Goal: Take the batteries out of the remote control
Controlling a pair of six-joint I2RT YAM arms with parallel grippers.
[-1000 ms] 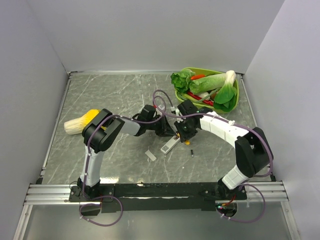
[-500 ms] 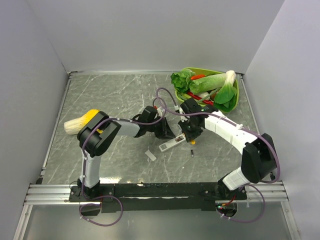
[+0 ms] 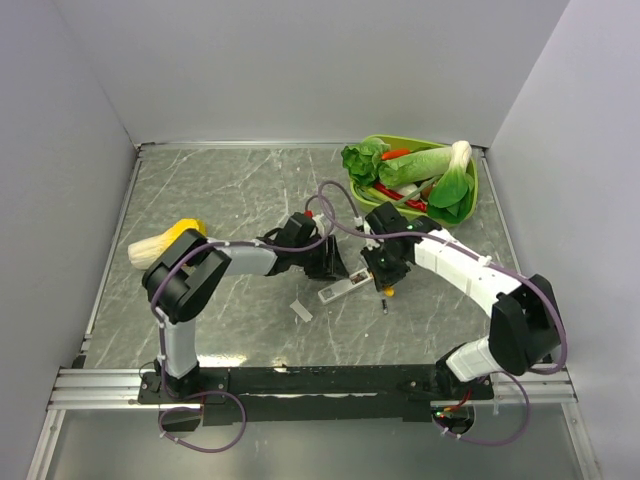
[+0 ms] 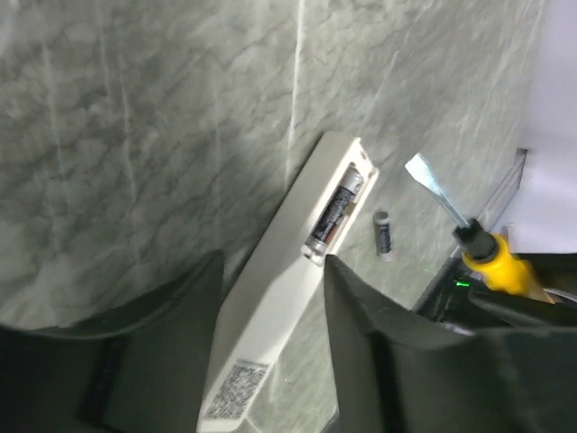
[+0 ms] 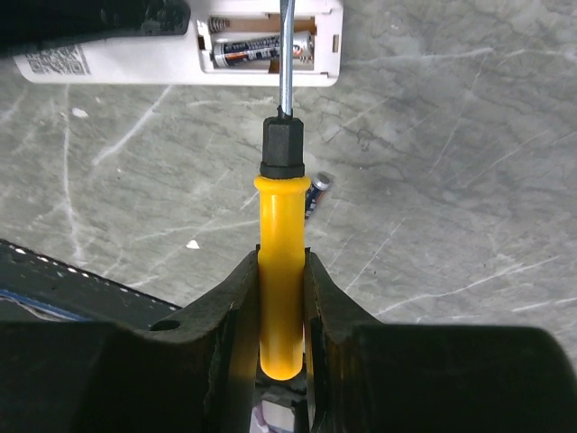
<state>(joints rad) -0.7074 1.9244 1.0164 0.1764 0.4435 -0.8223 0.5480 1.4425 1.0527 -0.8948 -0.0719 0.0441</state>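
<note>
Only my left wrist view shows the left tool [image 4: 270, 271] loose, one finger on each side of the remote control [image 4: 287, 298]. My right wrist view shows the right tool [image 5: 280, 289] squeezing the screwdriver [image 5: 279, 216]. One battery [image 5: 261, 50] sits inside the remote's open back. The other battery [image 5: 315, 194] lies just beside the remote. From above, open desk [image 3: 220, 190] stretches left of the remote.

Screwdriver [image 5: 280, 271] gripped, battery [image 5: 261, 49] in remote [image 5: 135, 63]
</note>
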